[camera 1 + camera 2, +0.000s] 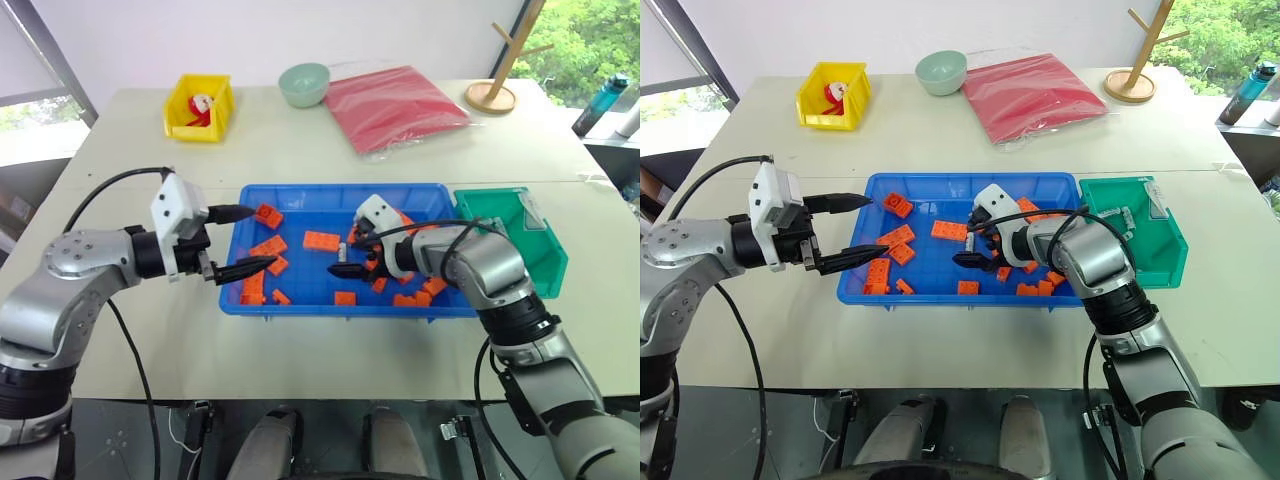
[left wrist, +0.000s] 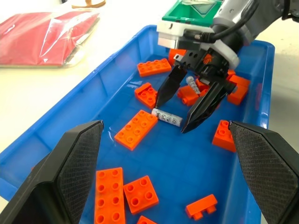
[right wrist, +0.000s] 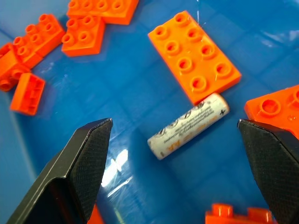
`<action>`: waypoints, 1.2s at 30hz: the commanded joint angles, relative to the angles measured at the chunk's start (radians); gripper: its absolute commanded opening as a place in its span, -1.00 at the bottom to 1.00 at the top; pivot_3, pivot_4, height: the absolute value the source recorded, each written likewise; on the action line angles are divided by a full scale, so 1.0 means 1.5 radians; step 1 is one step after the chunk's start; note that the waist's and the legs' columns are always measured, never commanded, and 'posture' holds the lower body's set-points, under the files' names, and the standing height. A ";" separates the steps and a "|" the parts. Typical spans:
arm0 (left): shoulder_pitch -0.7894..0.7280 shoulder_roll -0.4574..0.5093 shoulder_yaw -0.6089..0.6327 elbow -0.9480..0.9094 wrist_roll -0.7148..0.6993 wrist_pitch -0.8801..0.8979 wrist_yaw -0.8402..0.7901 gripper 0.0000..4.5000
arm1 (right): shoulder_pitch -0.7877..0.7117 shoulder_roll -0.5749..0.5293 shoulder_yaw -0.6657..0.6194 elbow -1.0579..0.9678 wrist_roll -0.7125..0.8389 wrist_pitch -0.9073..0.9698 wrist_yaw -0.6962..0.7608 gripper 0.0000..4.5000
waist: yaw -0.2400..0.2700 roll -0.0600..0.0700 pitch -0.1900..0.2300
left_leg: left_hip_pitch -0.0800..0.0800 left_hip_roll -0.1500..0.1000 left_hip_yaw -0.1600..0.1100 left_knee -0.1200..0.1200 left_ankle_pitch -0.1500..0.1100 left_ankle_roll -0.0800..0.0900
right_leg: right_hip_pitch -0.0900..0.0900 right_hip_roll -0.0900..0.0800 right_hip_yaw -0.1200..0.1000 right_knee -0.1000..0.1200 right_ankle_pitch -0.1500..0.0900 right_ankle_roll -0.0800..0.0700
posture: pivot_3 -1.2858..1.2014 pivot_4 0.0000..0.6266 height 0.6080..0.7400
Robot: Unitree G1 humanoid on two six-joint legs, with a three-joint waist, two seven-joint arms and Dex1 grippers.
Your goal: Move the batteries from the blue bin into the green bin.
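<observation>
The robot's right gripper (image 3: 175,175) is hanging spread wide and empty inside the large shallow bright-blue plastic bin (image 1: 330,192), its two black fingers straddling a small silver-white cylindrical battery (image 3: 188,126). The battery is lying flat on the bin floor directly ahead of the gripper, between the fingertips but touching neither, with its long axis running roughly across the gap from one finger toward the other. One end is sitting just beside an orange studded plastic block (image 3: 194,55). The printed label and a plus mark at one end are showing. The left gripper (image 1: 246,239) is hovering open and empty at the bin's near-left rim, well apart from the battery. Farther right, the small rectangular green plastic bin (image 1: 540,262) is waiting against the blue bin's end.
</observation>
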 commanded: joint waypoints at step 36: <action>-0.086 -0.080 -0.089 0.066 0.021 -0.048 -0.052 1.00 | 0.200 -0.367 -0.421 -0.092 0.043 0.028 0.028 -0.51 | 0.014 0.000 0.000 | 0.000 0.001 0.004 0.000 0.000 0.000 | 0.002 0.000 0.000 -0.005 0.000 0.000 | 0.03 -0.52 0.65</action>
